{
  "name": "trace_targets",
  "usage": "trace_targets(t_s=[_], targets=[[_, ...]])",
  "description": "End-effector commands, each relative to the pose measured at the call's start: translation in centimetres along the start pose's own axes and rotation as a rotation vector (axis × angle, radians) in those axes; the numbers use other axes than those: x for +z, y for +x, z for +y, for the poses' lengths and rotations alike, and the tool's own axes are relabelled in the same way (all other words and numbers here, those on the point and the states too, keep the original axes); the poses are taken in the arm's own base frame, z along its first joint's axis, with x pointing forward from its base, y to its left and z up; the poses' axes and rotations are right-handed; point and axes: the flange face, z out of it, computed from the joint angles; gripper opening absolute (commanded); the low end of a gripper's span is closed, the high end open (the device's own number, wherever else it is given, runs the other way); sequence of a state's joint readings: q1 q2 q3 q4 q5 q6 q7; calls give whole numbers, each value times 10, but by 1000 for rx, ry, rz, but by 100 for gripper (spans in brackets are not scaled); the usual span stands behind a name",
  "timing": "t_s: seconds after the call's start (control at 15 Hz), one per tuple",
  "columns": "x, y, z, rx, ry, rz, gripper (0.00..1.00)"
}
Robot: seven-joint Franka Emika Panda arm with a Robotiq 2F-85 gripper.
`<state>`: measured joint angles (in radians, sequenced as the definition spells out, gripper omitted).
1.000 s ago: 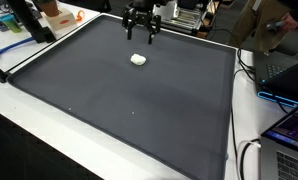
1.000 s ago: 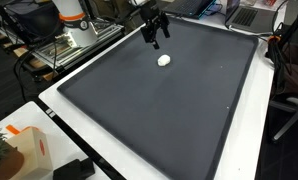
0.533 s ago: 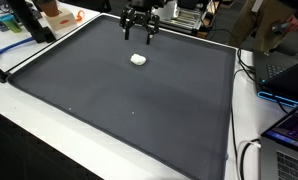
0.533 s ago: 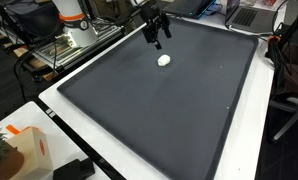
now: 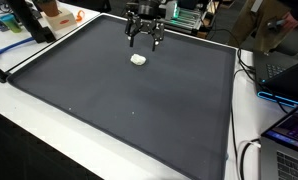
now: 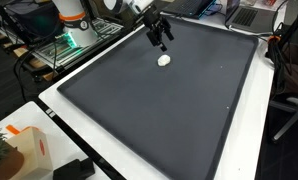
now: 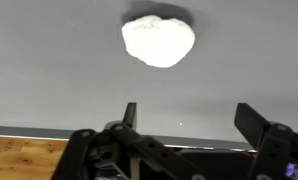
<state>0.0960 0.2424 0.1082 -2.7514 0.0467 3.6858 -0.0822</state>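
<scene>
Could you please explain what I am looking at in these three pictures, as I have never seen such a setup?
This is a robot arm ending in a gripper, a two-fingered clamp. Two pictures come from cameras outside the robot, viewing the table from different sides; the third comes from a camera on the wrist, looking past the fingers. A large dark mat covers the table, and one small white lump lies on it. The gripper is open, hovers near the lump and holds nothing.

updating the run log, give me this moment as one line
fingers: open, empty | nearest: white lump, untouched | surface: dark mat
</scene>
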Motion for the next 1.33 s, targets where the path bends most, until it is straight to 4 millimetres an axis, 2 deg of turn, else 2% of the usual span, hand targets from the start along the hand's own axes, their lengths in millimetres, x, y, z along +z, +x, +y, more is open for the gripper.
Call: trace_targets(t_s=[0.0, 0.2, 0.27, 0.53, 0.67, 1.27], targets=[[18, -29, 5, -39, 23, -7, 100], [25, -47, 11, -47, 21, 28, 100], [19, -33, 7, -33, 14, 13, 100], [23, -33, 7, -25, 18, 20, 100], [17, -34, 6, -18, 21, 22, 100], [8, -15, -4, 80, 25, -1, 100]])
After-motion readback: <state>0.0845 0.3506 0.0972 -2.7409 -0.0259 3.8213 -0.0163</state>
